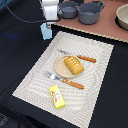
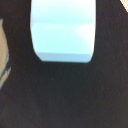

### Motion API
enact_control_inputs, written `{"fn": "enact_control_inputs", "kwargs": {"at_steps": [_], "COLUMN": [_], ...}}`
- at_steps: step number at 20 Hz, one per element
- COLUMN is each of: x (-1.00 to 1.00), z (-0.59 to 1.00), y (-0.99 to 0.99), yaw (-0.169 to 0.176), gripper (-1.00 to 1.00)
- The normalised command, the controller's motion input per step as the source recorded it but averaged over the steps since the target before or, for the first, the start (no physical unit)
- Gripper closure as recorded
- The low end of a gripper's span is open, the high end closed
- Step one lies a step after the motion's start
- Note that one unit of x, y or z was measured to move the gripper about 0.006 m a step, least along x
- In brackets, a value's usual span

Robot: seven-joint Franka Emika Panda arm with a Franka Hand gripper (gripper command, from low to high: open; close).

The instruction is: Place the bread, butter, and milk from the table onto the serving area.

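Note:
The milk (image 1: 46,32), a pale-blue carton, stands on the black table (image 1: 20,50) just beyond the far corner of the serving area (image 1: 95,80) at the exterior view's left. My gripper (image 1: 48,23) hangs just above the carton's top, open and holding nothing. The carton fills much of the wrist view (image 2: 62,30), where no fingers show. The bread (image 1: 73,65) lies on the round tan plate (image 1: 61,66) on the placemat. The butter (image 1: 57,96), a yellow box, lies on the placemat near its front edge.
Orange-handled cutlery lies on both sides of the plate: a fork (image 1: 70,82) in front and a knife (image 1: 85,58) behind. A pinkish-brown board (image 1: 100,27) with grey pots (image 1: 90,12) stands at the back. A pale bowl (image 1: 123,17) sits at the exterior view's right.

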Motion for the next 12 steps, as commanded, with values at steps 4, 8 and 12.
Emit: {"fn": "enact_control_inputs", "kwargs": {"at_steps": [4,8,12], "x": [-0.15,-0.28,-0.44], "z": [-0.36,-0.41,-0.41], "y": [0.01,0.02,0.11], "yaw": [0.01,0.029,0.064], "gripper": [-1.0,-1.0,-1.0]}}
